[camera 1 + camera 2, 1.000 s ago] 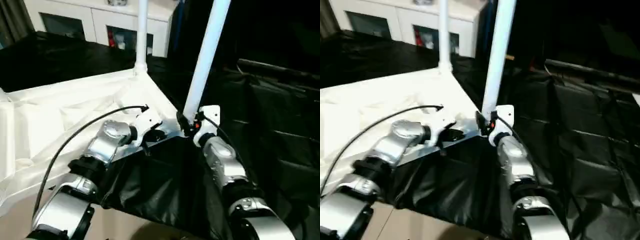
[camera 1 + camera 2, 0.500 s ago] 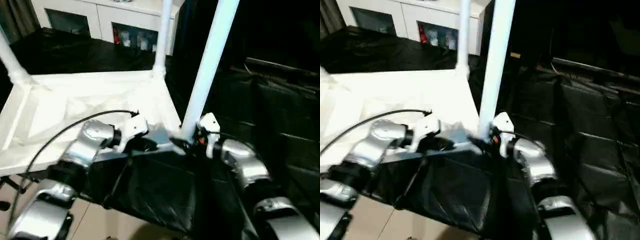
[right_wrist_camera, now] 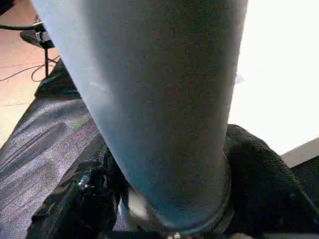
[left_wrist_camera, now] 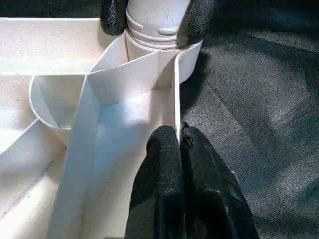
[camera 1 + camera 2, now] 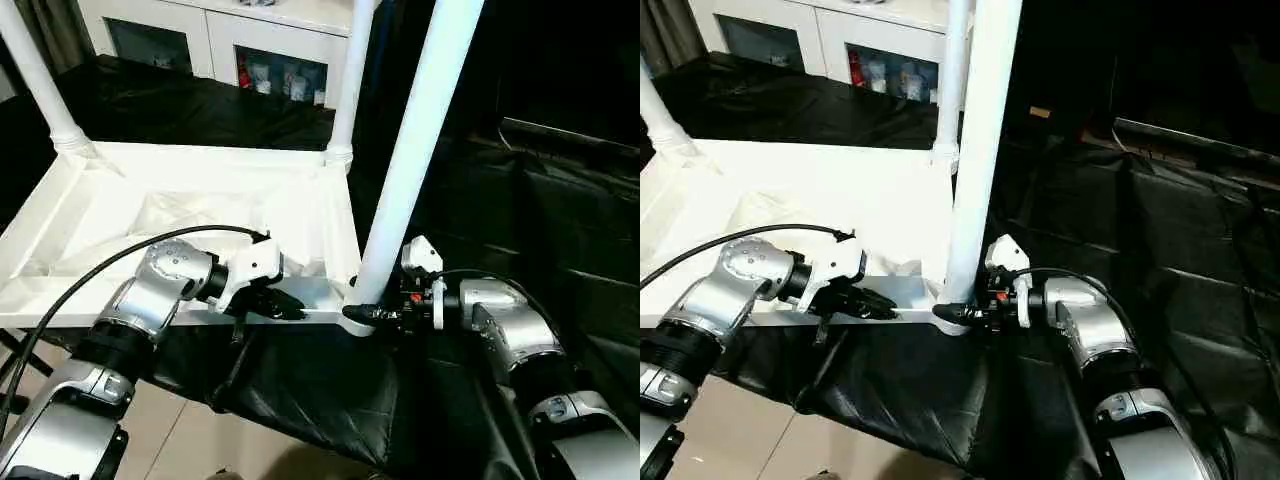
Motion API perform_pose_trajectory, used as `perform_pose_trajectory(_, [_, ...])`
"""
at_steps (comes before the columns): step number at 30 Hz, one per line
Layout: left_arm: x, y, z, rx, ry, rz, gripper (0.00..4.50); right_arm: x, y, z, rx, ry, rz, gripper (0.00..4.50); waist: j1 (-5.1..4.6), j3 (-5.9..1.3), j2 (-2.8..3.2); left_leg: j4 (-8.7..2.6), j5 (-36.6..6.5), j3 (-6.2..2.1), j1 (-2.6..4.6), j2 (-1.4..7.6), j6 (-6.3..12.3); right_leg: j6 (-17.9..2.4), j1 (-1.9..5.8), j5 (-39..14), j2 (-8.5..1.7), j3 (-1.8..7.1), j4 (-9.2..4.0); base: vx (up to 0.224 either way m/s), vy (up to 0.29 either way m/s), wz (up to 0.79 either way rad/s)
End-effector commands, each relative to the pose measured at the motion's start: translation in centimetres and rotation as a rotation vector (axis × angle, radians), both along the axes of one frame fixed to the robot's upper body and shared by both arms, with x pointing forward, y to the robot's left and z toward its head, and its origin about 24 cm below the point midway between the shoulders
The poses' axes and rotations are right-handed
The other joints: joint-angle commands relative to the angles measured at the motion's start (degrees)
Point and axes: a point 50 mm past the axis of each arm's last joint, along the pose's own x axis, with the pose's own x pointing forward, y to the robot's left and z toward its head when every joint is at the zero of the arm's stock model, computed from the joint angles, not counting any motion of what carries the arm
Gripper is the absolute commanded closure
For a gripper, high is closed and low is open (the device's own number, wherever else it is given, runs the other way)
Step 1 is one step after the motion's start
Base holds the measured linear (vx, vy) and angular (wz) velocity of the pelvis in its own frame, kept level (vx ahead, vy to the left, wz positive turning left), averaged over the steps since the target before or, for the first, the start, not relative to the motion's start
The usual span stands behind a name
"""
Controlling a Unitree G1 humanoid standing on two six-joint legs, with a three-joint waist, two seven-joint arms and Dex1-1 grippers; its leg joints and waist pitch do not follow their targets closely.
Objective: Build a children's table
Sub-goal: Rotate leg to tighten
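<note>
The white tabletop point(image 5: 200, 190) lies underside up on a black-draped support. Three white legs stand in its corner sockets: far left point(image 5: 35, 80), far right point(image 5: 350, 80) and near right point(image 5: 415, 150). My right gripper point(image 5: 368, 315) is loosely around the base of the near-right leg point(image 3: 149, 99), one black finger point(image 3: 259, 184) on each side just above the socket. My left gripper point(image 5: 285, 303) is shut on the tabletop's thin near rim point(image 4: 177, 99), a short way left of that socket. The left wrist view also has the right gripper's fingers point(image 4: 113, 15) around the leg's base.
A white cabinet with glass doors point(image 5: 250, 40) stands behind the tabletop. Black sheeting point(image 5: 540, 200) covers the surfaces at right and hangs below the tabletop's near edge. A black cable point(image 5: 90, 290) loops over my left forearm. Tan floor point(image 5: 180, 440) lies at lower left.
The whole picture has shifted, bringing the far-left leg into view. My left gripper keeps its hold; my right has opened slightly. My right forearm now reaches the leg's base from the right rather than from below.
</note>
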Motion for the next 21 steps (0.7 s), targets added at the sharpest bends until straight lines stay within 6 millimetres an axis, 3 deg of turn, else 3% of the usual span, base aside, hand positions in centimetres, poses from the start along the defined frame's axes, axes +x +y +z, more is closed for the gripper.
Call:
perform_pose_trajectory(1, [0.0, -0.2, -0.6, 0.021, 0.013, 0.013, 4.50, -0.5, 0.7, -0.2, 0.040, 0.030, 0.033, 1.87, 0.02, -3.34, 0.84, -3.23, -6.4, 0.67, -0.32, 0.69, 2.78, -13.3, 3.55, -6.1, -3.99, 2.77, -3.07, 0.000, 0.000, 0.00])
perform_pose_trajectory(2, [0.1, -0.5, -0.9, 0.011, 0.014, 0.049, 4.50, -0.7, 0.9, -0.6, 0.074, 0.041, -0.044, 1.87, 0.14, -3.51, 1.44, -3.20, -6.3, 0.57, -0.22, 0.74, 2.60, -13.5, 3.57, -5.6, -4.00, 2.75, -2.87, 0.000, 0.000, 0.00])
perform_pose_trajectory(5, [0.3, -0.8, -1.3, 0.024, 0.006, 0.083, 4.50, -0.7, 0.9, -1.1, 0.086, 0.034, -0.136, 1.89, 0.03, -3.22, 1.43, -3.39, -8.7, 0.61, -0.17, 0.67, 1.84, -13.0, 3.37, -8.3, -3.98, 2.68, -3.56, 0.000, 0.000, 0.00])
perform_pose_trajectory(7, [0.8, -1.4, -1.9, 0.045, -0.006, 0.153, 4.50, -0.6, 1.0, -2.0, 0.075, 0.020, -0.276, 1.89, -0.17, -2.91, 1.66, -3.59, -12.2, 0.46, 0.22, 0.49, 0.92, -11.5, 3.03, -15.2, -4.10, 2.69, -4.32, 0.000, 0.000, 0.00])
perform_pose_trajectory(8, [0.9, -1.5, -2.0, 0.046, -0.008, 0.170, 4.50, -0.6, 1.1, -2.1, 0.075, 0.016, -0.301, 1.90, -0.33, -2.82, 1.55, -3.66, -13.4, 0.46, 0.38, 0.45, 0.57, -10.8, 2.88, -17.8, -4.10, 2.71, -4.69, 0.000, 0.000, 0.00])
perform_pose_trajectory(9, [1.2, -2.3, -2.3, 0.032, -0.015, 0.226, 4.50, -0.5, 1.4, -2.5, 0.084, 0.013, -0.390, 1.90, -0.42, -2.64, 1.43, -3.72, -15.2, 0.25, 0.63, 0.28, -0.03, -8.4, 2.72, -24.5, -4.31, 2.73, -5.46, 0.000, 0.000, 0.00])
perform_pose_trajectory(11, [1.5, -4.0, -2.5, -0.004, -0.018, 0.283, 4.50, -0.3, 2.1, -3.0, 0.095, 0.012, -0.507, 1.90, -0.38, -2.46, 1.30, -3.89, -16.4, -0.01, 0.90, 0.20, -0.09, -6.7, 2.52, -29.0, -4.46, 2.56, -6.03, 0.000, 0.000, 0.00])
perform_pose_trajectory(14, [1.9, -6.7, -2.5, -0.049, -0.028, 0.342, 4.50, 0.5, 3.2, -3.5, 0.088, 0.019, -0.710, 1.91, -0.62, -2.49, 1.15, -4.01, -16.0, -0.21, 0.79, 0.08, -0.11, -5.2, 2.36, -30.9, -4.46, 2.43, -6.33, 0.000, 0.000, 0.00])
perform_pose_trajectory(16, [2.0, -7.6, -2.5, -0.051, -0.046, 0.360, 4.50, 1.0, 3.8, -3.5, 0.055, 0.002, -0.814, 1.91, -0.74, -2.55, 1.17, -4.22, -15.6, -0.36, 0.36, 0.03, 0.33, -4.8, 2.71, -30.0, -4.38, 2.33, -6.30, 0.000, 0.000, 0.00])
perform_pose_trajectory(19, [2.1, -8.6, -2.6, -0.050, -0.073, 0.383, 4.50, 1.6, 5.2, -2.9, 0.051, -0.031, -0.908, 1.91, -1.08, -2.80, 1.35, -4.07, -15.5, -0.24, 0.53, -0.05, 0.16, -5.1, 2.32, -27.7, -4.26, 2.46, -6.19, 0.000, 0.000, 0.00])
perform_pose_trajectory(21, [2.1, -8.7, -2.6, -0.043, -0.088, 0.381, 4.50, 1.7, 6.2, -2.4, 0.051, -0.063, -0.895, 1.91, -1.13, -2.85, 1.45, -4.12, -15.1, -0.14, 0.35, -0.04, 0.60, -5.7, 2.48, -25.1, -4.14, 2.59, -5.94, 0.000, 0.000, 0.00])
